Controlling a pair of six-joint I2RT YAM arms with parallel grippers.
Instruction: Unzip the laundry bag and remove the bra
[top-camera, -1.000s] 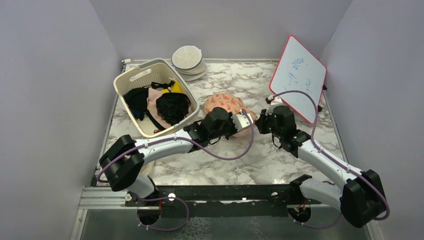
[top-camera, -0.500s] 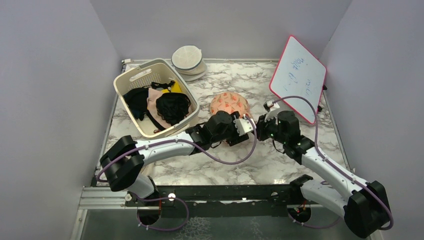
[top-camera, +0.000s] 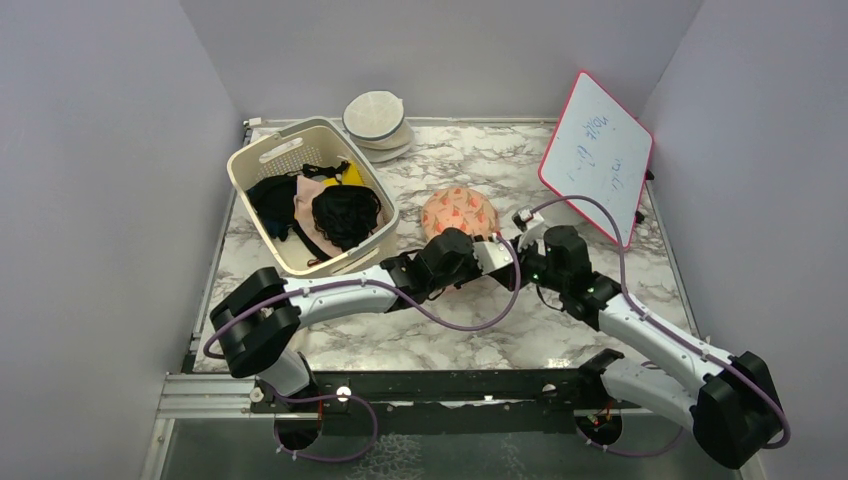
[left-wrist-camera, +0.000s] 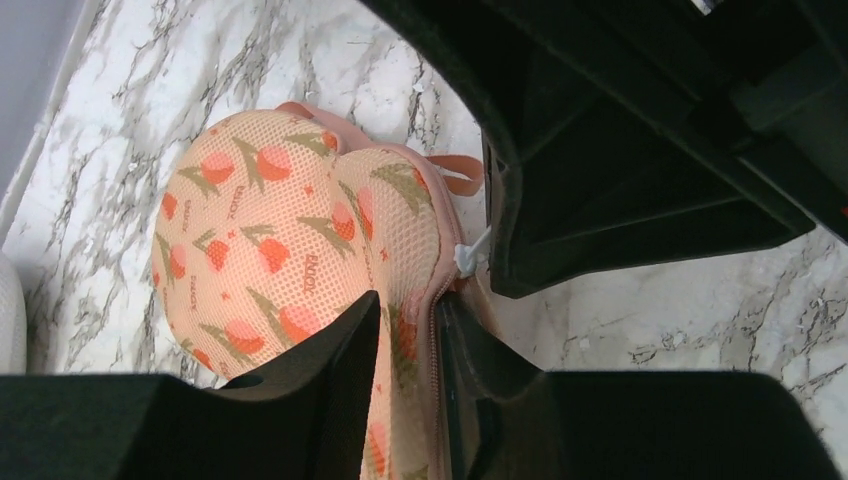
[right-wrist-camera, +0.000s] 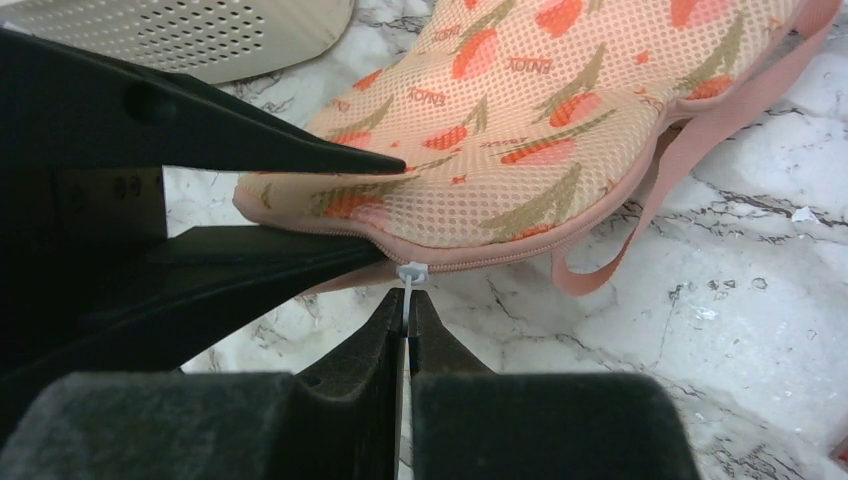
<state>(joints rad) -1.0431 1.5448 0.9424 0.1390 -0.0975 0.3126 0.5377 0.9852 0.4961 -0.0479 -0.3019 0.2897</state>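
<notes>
From above, my arms are covering the near half of the peach-orange two-lobed mesh laundry bag (top-camera: 456, 208) on the marble table (top-camera: 400, 340). Left wrist: my left gripper (left-wrist-camera: 410, 330) is pinching its rim, the seam running off-frame. Right wrist: my right gripper (right-wrist-camera: 407, 305) is clenching the white zip pull (right-wrist-camera: 411, 272); the bag's shell is hiding its interior.

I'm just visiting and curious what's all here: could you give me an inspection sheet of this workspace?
Surface: marble-patterned table.
Job's things: peach laundry bag looks zipped; bra not seen.
Clutter: cream basket of garments; stacked round white cases behind it.
End effectors: left end effector clamps the bag's edge; right end effector pinches the white zip pull.
Cables: purple cables loop above the table.
Surroundings: grey walls; red-rimmed whiteboard leaning at right.
</notes>
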